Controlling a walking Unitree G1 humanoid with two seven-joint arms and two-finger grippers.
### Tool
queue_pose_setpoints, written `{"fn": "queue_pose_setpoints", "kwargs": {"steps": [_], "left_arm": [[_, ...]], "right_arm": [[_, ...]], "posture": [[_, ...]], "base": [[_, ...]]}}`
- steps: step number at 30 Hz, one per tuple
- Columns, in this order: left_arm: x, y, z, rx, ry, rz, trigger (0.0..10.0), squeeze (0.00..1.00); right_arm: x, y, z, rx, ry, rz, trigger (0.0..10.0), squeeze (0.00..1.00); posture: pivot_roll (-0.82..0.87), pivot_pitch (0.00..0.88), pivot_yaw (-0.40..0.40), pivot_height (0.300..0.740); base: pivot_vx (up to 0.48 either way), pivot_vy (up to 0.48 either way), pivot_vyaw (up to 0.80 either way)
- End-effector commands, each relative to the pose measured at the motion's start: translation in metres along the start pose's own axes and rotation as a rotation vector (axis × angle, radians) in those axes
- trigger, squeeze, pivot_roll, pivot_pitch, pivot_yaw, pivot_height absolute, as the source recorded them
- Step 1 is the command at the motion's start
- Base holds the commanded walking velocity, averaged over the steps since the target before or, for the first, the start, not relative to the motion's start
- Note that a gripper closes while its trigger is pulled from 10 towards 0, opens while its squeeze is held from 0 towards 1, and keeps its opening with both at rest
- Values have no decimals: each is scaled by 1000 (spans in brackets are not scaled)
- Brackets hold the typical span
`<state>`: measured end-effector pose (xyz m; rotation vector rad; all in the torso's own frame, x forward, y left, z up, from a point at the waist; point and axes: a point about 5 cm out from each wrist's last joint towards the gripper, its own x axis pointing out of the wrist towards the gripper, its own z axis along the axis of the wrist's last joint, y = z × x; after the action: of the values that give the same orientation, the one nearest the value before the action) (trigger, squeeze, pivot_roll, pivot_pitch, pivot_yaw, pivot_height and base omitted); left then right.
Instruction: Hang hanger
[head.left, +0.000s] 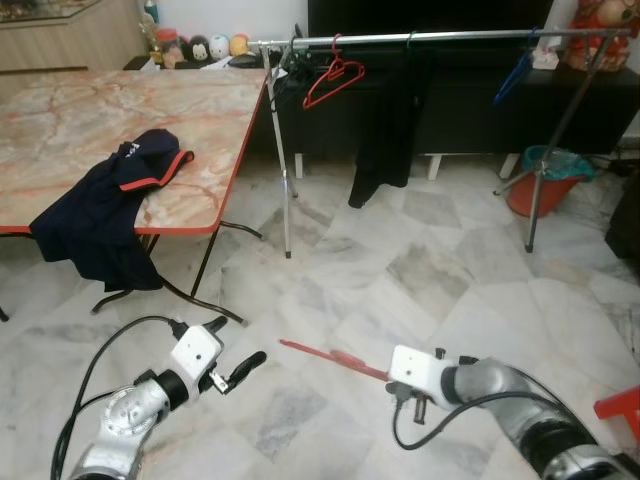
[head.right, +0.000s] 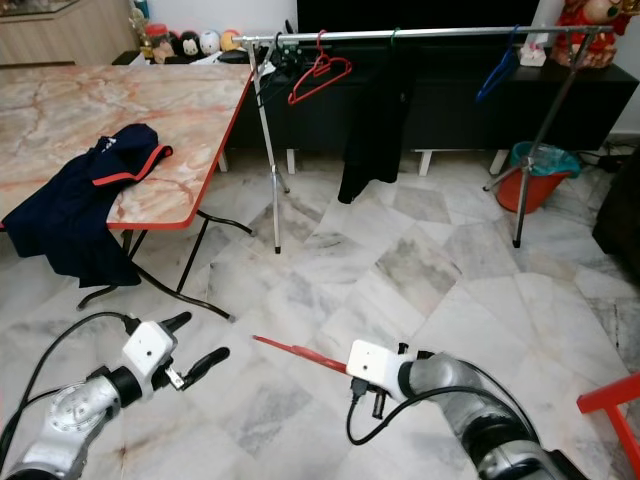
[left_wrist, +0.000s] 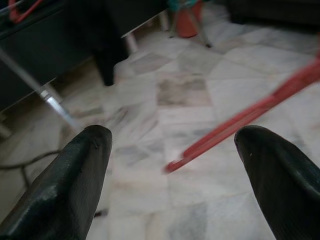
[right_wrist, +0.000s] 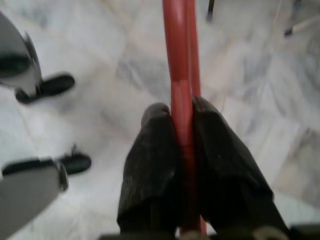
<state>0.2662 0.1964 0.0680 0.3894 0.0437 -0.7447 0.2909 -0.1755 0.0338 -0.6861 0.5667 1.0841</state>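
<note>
Red plastic is what catches the eye low down: a thin red plastic hanger (right_wrist: 181, 75) is pinched between the two black fingers of the right hand (right_wrist: 182, 112), which are closed tight on its bar, and it sticks out level over the grey-veined marble floor (head.left: 420, 270) toward the robot's left. The left hand (head.left: 240, 369) hovers just across from the hanger's free tip with its fingers spread wide and nothing between them. Further back stands a long silver metal clothes rail (head.left: 440, 38) on slanted legs, carrying another red wire-shaped hanger (head.left: 333, 78), a black garment (head.left: 385, 130) and a blue hanger (head.left: 515, 72). To the left, a navy jacket with red trim (head.left: 110, 205) droops over the near edge of a pink marble-patterned folding counter (head.left: 90, 115). A red bucket (head.left: 545, 180) sits by the rail's far right leg.
</note>
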Motion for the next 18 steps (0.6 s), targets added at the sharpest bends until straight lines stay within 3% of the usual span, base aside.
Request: {"fn": "queue_pose_setpoints", "kwargs": {"steps": [1,2,4,6,8,10,13,18], "left_arm": [[-2,-8,9,12,-7,-100,10000,0],[-2,-11,22,24,-39,-142,10000,0],[-1,-11,29,20,-55,-150,10000,0],[4,-12,51,-24,-116,-175,10000,0],[5,-13,55,-33,-128,-186,10000,0],[5,-25,69,-46,-126,-298,10000,0],[5,-31,72,-37,-115,-346,10000,0],[0,-34,74,-24,-57,-404,10000,0]], "right_arm": [[-7,-3,21,26,-142,50,10000,0],[-13,-2,35,23,-215,102,10000,0],[-15,-1,42,20,-249,119,10000,0],[-20,3,61,4,-335,168,10000,0],[-21,4,64,-3,-348,180,10000,0],[-23,10,78,-20,-401,240,10000,0],[-22,15,78,-35,-385,267,10000,0],[-22,25,64,-51,-266,320,10000,0]], "posture": [[-1,13,16,740],[2,13,15,740],[4,16,14,740],[1,15,14,740],[1,15,14,740],[3,16,16,740],[3,16,16,740],[7,15,15,740]], "base": [[0,0,0],[0,0,0],[0,0,0],[0,0,0],[0,0,0],[0,0,0],[0,0,0],[0,0,0]]}}
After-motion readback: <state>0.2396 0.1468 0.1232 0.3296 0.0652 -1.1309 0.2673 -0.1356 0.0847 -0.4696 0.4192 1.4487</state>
